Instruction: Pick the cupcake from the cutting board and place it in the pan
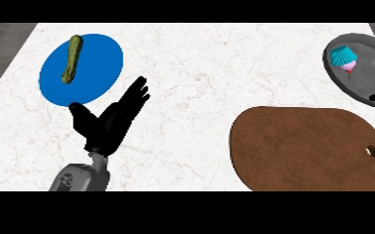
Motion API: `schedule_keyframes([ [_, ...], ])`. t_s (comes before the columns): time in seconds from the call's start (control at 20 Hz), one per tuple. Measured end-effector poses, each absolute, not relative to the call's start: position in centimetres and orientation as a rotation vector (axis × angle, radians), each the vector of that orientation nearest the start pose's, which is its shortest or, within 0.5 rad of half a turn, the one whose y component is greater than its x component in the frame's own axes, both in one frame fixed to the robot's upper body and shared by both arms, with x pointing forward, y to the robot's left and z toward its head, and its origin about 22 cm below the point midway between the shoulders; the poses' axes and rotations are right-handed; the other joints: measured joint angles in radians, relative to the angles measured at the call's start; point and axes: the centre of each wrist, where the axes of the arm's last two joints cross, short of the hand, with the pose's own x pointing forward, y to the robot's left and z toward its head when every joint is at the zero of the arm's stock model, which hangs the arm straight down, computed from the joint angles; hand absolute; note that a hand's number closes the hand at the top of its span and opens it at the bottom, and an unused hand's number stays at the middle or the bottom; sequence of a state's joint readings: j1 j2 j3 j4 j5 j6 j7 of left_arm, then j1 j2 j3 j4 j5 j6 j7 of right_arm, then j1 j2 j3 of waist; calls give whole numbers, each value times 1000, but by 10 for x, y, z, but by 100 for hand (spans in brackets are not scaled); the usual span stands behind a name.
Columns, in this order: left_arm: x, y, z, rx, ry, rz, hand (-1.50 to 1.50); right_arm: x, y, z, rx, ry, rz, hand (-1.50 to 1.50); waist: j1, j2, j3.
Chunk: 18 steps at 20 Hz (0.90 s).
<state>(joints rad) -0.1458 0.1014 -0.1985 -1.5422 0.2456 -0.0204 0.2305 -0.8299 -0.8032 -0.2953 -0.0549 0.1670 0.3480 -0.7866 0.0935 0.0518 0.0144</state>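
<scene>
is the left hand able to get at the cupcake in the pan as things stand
Probably not: the left hand is open at the view's lower left, while the cupcake lies in the pan at the far right, past the cutting board.

On the counter, a plate sits at the far left with a pickle lying on it, toward its left side. The left hand is in front of the plate and a little to its right, with its fingertips near the plate's rim. A cutting board lies at the near right, and behind it at the far right, well apart from the plate, is a pan with a cupcake lying inside it toward its far end
</scene>
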Motion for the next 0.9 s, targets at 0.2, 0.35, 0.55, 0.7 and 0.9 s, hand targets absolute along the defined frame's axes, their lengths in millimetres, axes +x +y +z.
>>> schedule_keyframes([
  [0.2,267,192,25,-293,-1394,-153,0,321,-519,82,-323,-1677,275,-150,-5,-1,2],
  [0.35,267,194,24,-290,-1397,-150,0,314,-528,87,-308,-1653,284,-150,-13,-3,2],
  [0.55,266,196,23,-287,-1393,-140,0,305,-538,91,-303,-1636,296,-150,-22,-6,4],
  [0.7,266,198,23,-285,-1391,-135,0,299,-544,95,-306,-1624,306,-150,-27,-8,5],
  [0.9,266,198,22,-282,-1394,-133,0,295,-548,99,-306,-1616,323,-150,-32,-9,5],
])
